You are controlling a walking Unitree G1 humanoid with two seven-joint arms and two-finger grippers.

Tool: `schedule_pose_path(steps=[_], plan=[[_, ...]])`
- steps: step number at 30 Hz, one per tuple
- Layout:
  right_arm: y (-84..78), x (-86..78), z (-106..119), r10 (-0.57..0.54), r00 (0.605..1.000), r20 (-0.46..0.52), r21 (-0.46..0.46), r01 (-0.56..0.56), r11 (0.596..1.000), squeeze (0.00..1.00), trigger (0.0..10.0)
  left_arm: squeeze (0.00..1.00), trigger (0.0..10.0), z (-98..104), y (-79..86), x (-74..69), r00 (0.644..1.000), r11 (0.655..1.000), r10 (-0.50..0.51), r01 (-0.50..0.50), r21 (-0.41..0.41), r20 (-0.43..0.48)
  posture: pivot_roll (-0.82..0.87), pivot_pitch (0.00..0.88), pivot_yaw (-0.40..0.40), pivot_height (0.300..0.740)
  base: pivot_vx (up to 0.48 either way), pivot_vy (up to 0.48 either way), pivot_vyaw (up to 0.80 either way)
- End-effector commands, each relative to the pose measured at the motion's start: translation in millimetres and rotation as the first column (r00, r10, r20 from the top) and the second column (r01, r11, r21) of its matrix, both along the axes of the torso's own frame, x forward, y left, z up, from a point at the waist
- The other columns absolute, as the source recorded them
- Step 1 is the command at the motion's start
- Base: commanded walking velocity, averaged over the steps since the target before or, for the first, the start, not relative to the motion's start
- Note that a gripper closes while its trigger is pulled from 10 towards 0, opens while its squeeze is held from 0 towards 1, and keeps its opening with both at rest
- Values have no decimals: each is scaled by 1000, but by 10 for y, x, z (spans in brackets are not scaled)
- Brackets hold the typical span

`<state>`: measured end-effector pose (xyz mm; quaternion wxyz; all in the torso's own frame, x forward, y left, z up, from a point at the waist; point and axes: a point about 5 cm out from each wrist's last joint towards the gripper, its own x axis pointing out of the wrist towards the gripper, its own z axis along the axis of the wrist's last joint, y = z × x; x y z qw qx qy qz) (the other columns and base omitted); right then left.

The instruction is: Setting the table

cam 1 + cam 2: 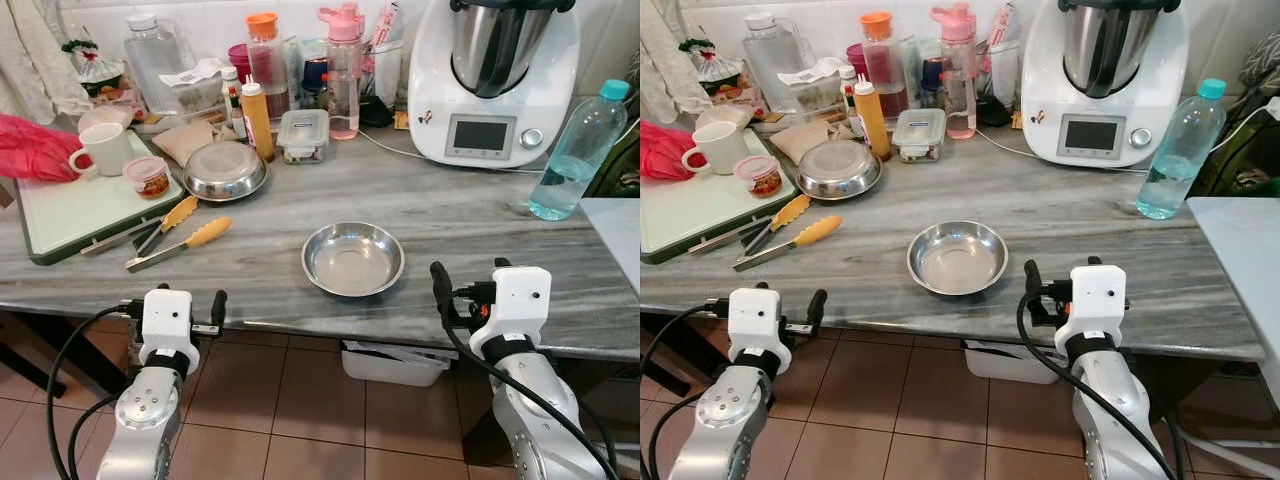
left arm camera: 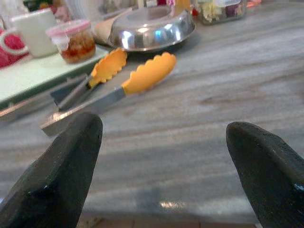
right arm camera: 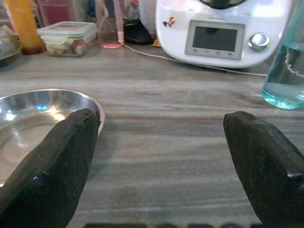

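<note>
An upright steel bowl [image 1: 353,258] sits empty near the front of the grey marble counter [image 1: 450,215]. A second steel bowl [image 1: 225,170] lies upside down further back on the left. Yellow-tipped tongs [image 1: 178,243] lie between it and the counter's front edge. My left gripper [image 1: 173,298] hovers open at the front edge, in line with the tongs [image 2: 118,83], holding nothing. My right gripper [image 1: 468,270] is open too, just right of the upright bowl [image 3: 33,118], its fingers [image 3: 61,161] empty.
A green-rimmed cutting board [image 1: 80,210] at the left carries a white mug [image 1: 103,148] and a pink-lidded jar [image 1: 150,176]. Bottles, a food box [image 1: 303,133] and a kitchen machine [image 1: 493,75] line the back. A water bottle [image 1: 578,150] stands at the right.
</note>
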<state>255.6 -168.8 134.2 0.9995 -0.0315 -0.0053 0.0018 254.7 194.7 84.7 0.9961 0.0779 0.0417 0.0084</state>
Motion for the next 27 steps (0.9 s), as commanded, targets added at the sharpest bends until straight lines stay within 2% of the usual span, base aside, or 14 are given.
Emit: schedule_pose_path(steps=[1, 5, 8, 10, 15, 16, 17, 21, 25, 27], plan=[[50, 43, 40, 2, 1000, 7, -6, -2, 1000, 0, 10000, 0, 10000, 55, 33, -3, 1000, 1000, -11, 11, 27, 12, -67, 42, 54, 740, 0, 0, 0], [145, 53, 74, 26, 999, 40, 9, -26, 1000, 0, 10000, 0, 10000, 113, 102, 37, 1000, 999, 0, 0, 33, 21, -45, 29, 48, 740, 0, 0, 0], [150, 52, 58, 43, 998, 36, 37, -45, 998, 0, 10000, 0, 10000, 151, 124, 64, 999, 998, 15, -17, 54, 32, -16, 15, 45, 740, 0, 0, 0], [154, 81, 0, 62, 998, 27, 21, -62, 998, 0, 10000, 0, 10000, 168, 125, 102, 999, 998, 28, -30, 51, 36, -15, 23, 55, 740, 0, 0, 0], [126, 126, 57, 36, 998, 44, 60, -38, 997, 0, 10000, 0, 10000, 191, -14, 160, 1000, 999, -12, 12, 32, 28, -10, 24, 44, 740, 0, 0, 0], [129, 130, 46, 36, 999, 40, 61, -39, 997, 0, 10000, 0, 10000, 184, -120, 171, 999, 999, -29, 29, 32, 18, -12, 21, 42, 740, 0, 0, 0], [134, 132, 47, 39, 998, 41, 59, -41, 997, 0, 10000, 0, 10000, 167, -190, 169, 999, 999, -45, 44, 3, 9, -16, 20, 43, 740, 0, 0, 0], [129, 150, 69, 34, 998, 56, 64, -38, 997, 0, 10000, 0, 10000, 122, -288, 151, 999, 998, -50, 50, -45, -7, -15, 33, 40, 740, 0, 0, 0], [154, 155, 75, 32, 998, 60, 62, -36, 997, 0, 10000, 0, 10000, 118, -309, 108, 998, 997, -64, 64, -44, -6, -27, 45, 40, 740, 0, 0, 0], [165, 147, 73, 33, 998, 60, 46, -35, 998, 0, 10000, 0, 10000, 94, -236, 86, 999, 999, -26, 25, -32, -23, -29, 47, 35, 740, 0, 0, 0]])
